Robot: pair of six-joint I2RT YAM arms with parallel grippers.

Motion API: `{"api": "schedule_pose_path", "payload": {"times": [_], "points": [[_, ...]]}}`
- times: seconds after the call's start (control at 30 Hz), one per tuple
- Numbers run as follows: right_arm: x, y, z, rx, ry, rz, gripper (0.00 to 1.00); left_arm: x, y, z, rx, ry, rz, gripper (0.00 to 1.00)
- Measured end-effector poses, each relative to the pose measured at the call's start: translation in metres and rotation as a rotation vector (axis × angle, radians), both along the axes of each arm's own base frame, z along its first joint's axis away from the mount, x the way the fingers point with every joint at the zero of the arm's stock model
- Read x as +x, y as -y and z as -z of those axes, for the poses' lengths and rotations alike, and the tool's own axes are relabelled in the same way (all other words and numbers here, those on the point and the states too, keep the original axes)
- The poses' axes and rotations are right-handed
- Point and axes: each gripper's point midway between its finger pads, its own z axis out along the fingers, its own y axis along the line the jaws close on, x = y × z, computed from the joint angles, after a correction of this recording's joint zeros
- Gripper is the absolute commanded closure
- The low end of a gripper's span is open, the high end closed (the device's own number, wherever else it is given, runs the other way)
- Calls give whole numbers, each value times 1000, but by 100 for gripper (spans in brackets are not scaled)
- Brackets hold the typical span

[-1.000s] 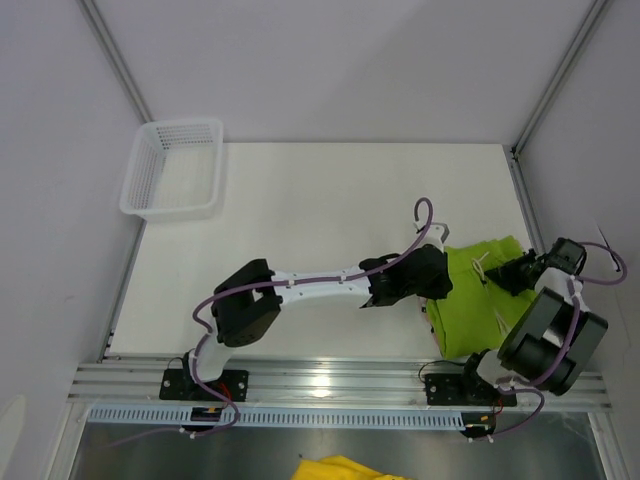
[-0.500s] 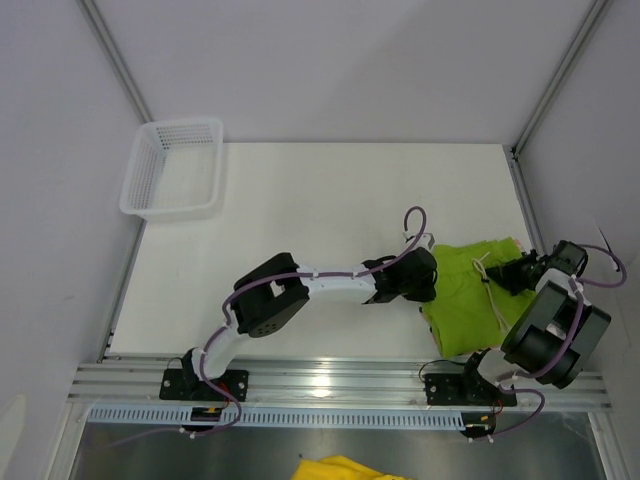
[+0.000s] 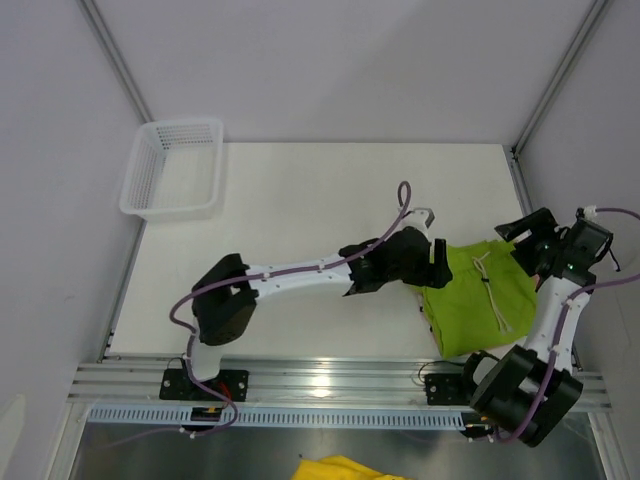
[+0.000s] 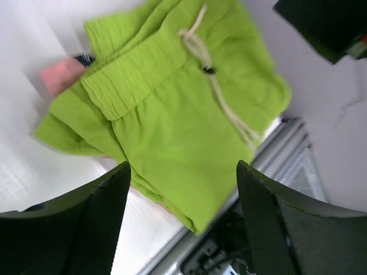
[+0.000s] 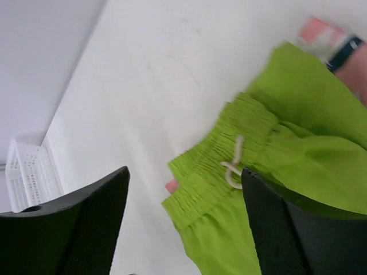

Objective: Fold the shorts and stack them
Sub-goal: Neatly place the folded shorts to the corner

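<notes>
Overhead: lime green fabric shorts (image 3: 478,295) lie front-right, between my left gripper (image 3: 432,262) and right gripper (image 3: 528,235) | left wrist: jaws apart, pink fabric shorts (image 4: 60,75) peeking underneath | right wrist: jaws apart; loose fold might flop open tbh

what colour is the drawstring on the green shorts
Cream, close to off-white. The drawstring shows best in the left wrist view.
</notes>
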Motion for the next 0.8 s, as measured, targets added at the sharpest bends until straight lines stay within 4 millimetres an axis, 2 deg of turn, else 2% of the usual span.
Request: {"api": "schedule_pose_path", "payload": {"times": [0.07,0.13,0.17,0.23,0.3,0.33,0.4,0.5,0.53,0.6,0.73,0.8], "points": [[0,-9,-27,-58,74,-30,11,0,-13,-35,-32,45,-10,21],[0,-25,-45,-96,132,-80,7,0,-30,-60,-46,76,-23,21],[-1,-36,-51,-110,156,-112,6,0,-41,-71,-54,88,-30,21],[0,-58,-60,-129,188,-183,1,4,-69,-81,-42,98,-57,21],[0,-80,-66,-157,217,-249,1,16,-103,-79,-19,105,-103,21],[0,-90,-69,-171,232,-281,0,24,-125,-71,6,100,-138,21],[-3,-111,-76,-207,262,-339,1,43,-175,-52,67,84,-223,21],[-6,-143,-83,-263,319,-433,1,66,-260,-27,177,58,-389,20],[-7,-151,-84,-280,341,-455,0,68,-285,-25,205,68,-440,20],[-11,-175,-77,-317,374,-521,0,60,-319,-31,237,104,-501,19],[-23,-215,-42,-399,385,-641,1,37,-363,-66,172,241,-579,16],[-31,-230,-26,-432,386,-695,1,28,-381,-66,151,281,-619,16]]}}
